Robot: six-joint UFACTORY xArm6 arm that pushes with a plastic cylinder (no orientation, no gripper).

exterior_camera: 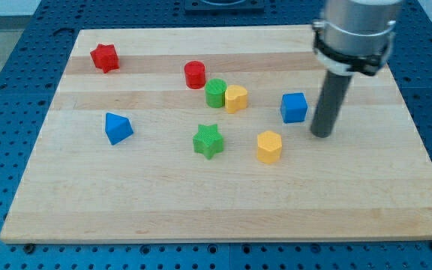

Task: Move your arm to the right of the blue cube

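Observation:
The blue cube (pixel 294 107) sits on the wooden board (pixel 201 202), right of the middle. My tip (pixel 322 134) rests on the board just to the right of the blue cube and slightly lower in the view, with a small gap between them. The dark rod rises from it to the grey arm body at the view's top right.
A yellow block (pixel 236 98) touches a green block (pixel 216 93) left of the cube. A red cylinder (pixel 195 74), a red star (pixel 105 57), a blue triangular block (pixel 117 127), a green star (pixel 208 141) and a yellow hexagon (pixel 269 146) lie around the board.

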